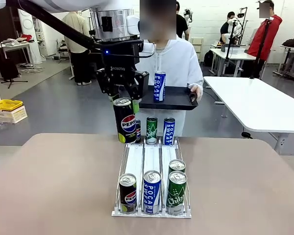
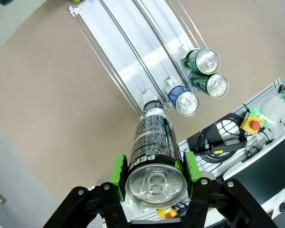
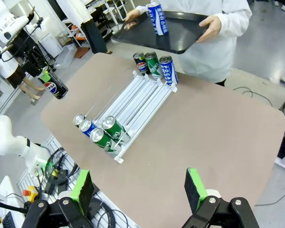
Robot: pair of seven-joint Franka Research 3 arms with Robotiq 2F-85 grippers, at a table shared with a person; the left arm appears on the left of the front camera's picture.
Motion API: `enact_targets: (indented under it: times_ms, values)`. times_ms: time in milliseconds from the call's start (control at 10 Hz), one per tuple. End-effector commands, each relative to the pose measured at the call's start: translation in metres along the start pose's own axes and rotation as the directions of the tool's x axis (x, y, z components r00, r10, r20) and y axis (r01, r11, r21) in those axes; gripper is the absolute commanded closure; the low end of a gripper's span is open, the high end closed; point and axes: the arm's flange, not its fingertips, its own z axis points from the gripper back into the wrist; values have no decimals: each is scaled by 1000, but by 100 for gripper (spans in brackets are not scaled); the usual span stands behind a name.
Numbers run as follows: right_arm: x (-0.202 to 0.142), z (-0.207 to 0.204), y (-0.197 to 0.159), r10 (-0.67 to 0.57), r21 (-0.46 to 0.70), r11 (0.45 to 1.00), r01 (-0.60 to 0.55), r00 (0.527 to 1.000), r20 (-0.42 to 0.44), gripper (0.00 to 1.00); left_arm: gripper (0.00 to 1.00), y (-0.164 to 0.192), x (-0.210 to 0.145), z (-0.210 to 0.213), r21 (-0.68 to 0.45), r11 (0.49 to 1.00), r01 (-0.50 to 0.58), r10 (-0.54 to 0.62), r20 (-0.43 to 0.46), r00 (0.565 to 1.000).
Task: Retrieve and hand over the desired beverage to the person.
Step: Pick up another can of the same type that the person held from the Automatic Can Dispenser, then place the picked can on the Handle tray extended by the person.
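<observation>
The left gripper (image 1: 123,100) hangs above the far end of the table, its green pads (image 2: 118,170) clamped on either side of a black Pepsi can (image 1: 124,120), which it holds upright in the air just at ten o'clock of the far row of cans. Seen from its own wrist camera, the can's silver top faces the lens and its body points down toward the clear three-lane can rack (image 1: 135,164) on the tan table (image 1: 54,186). At the rack's near end stand a Pepsi, a blue Pocari Sweat and two green Chilsung cans (image 1: 176,192), the second green one right behind the first in the right-hand lane; at the far end stand a green can (image 1: 151,129) and a blue can (image 1: 169,130), with what looks like another dark can partly hidden behind the held one. Across the table at twelve o'clock the person (image 1: 179,66) in a white hooded coat holds a flat black tray (image 1: 179,100) level in both hands, and a Pocari Sweat can (image 1: 159,86) stands upright on it. The right gripper (image 3: 140,192) is well back from the table's edge, its jaws spread wide with nothing between them
</observation>
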Motion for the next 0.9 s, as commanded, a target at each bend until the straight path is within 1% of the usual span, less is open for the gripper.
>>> enact_targets:
  times_ms: [0,800]
  values:
    - [3,-1,0,10,34,999,-11,1000,20,0,100,-2,-2,3,3,1000,-17,16,5,1000]
    - [3,-1,0,10,34,999,-11,1000,20,0,100,-2,-2,3,3,1000,-17,16,5,1000]
